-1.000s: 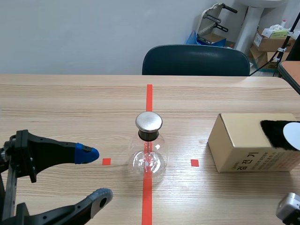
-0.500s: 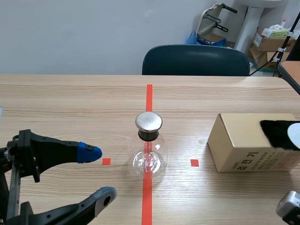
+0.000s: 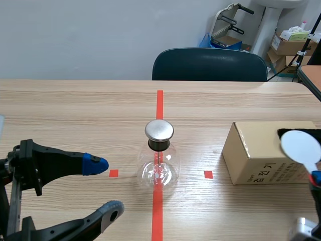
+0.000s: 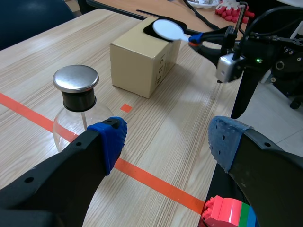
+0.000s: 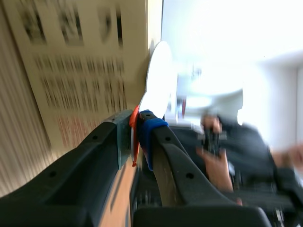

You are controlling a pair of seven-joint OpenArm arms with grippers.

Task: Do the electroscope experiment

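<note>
Flask (image 3: pixel 159 163) upright mid-desk (image 3: pixel 75 110), on the red tape line, between the two small red squares. Clear round glass, black neck, flat metal cap (image 3: pixel 159 130) on top. Nothing touches it.

Left tool (image 3: pixel 103 188) raised at the near left, half open, holds nothing. Its blue pad sits just beside the left red square, apart from the flask. Left wrist view: the flask stands ahead of the blue-padded finger (image 4: pixel 109 137), not between the two fingers.

Box (image 3: pixel 261 155), tan cardboard with print on its near side, lies to the right of the flask, well apart from it. Black cloth (image 4: pixel 150 27) lies on its top at the far end.

Right tool (image 3: pixel 316 178) at the near right edge, closed on the stem of a white disc (image 3: pixel 300 145). The disc is held up over the cloth end of the box; cannot tell whether it touches the cloth. Right wrist view: the fingers (image 5: pixel 150 128) clamp the stem, with the disc edge-on ahead of them beside the box.

Dark chair (image 3: pixel 209 64) behind the desk.
</note>
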